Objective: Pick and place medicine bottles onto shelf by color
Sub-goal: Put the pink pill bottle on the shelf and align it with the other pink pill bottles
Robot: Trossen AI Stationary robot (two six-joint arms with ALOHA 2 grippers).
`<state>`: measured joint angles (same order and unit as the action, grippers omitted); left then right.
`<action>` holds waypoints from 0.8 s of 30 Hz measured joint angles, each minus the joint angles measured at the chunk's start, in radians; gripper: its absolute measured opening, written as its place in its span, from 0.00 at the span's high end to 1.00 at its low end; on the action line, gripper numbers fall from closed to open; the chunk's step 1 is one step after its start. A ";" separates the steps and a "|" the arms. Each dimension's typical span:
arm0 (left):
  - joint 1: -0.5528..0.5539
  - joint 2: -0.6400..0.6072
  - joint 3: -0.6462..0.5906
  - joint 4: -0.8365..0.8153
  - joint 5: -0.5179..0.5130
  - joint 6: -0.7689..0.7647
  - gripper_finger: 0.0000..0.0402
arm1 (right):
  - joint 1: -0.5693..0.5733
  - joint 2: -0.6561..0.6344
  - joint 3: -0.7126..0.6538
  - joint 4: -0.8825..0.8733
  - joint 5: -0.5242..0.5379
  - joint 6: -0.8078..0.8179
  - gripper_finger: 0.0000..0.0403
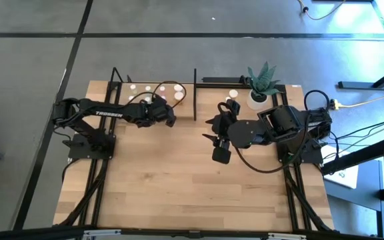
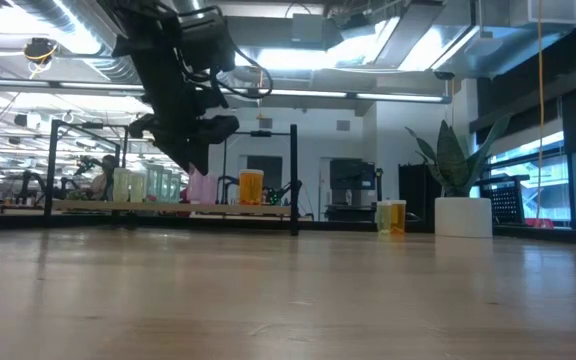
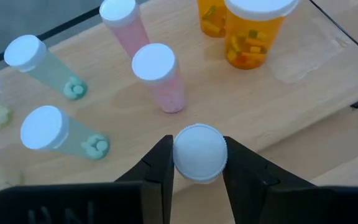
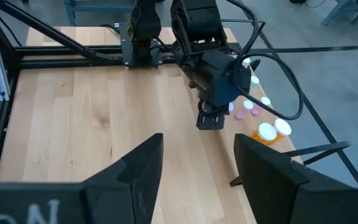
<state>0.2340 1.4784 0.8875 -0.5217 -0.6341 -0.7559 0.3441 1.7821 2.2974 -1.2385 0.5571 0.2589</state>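
Your left gripper (image 3: 199,163) is reaching over the shelf (image 1: 187,107) at the far edge of the table (image 1: 179,187), its two dark fingers (image 3: 157,168) pinching a white-capped bottle (image 3: 199,152); only the cap is showing, so you cannot tell the body's color. The left wrist view is giving you the count on the board beside it: two pink bottles (image 3: 160,74), two pale green bottles (image 3: 61,130), two orange bottles (image 3: 253,31) and two pale yellowish bottles partly in view, eight in all, every one wearing a white cap and standing upright. The greens are sitting together on one side, the pinks are standing between them and the oranges, and the held bottle is hanging just in front of the nearer pink one.

In the low view, two more bottles (image 2: 392,216) are waiting on the table near the white plant pot (image 2: 463,216), well apart from the shelf group; one is orange, the other paler.

Your right gripper (image 4: 194,168) is hovering over the bare middle of the table, jaws standing apart and holding nothing, facing across toward the left arm (image 4: 213,68).
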 joint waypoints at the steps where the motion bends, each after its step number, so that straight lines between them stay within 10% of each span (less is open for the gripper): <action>1: 0.000 0.000 0.000 0.000 0.001 0.000 0.76 | 0.000 0.000 0.000 0.000 0.000 -0.001 0.51; 24: 0.000 0.000 0.000 0.013 0.023 -0.027 0.76 | 0.000 0.000 0.000 0.000 -0.001 -0.006 0.51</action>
<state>0.2337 1.4788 0.8875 -0.5091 -0.6108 -0.7828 0.3443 1.7821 2.2974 -1.2386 0.5560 0.2527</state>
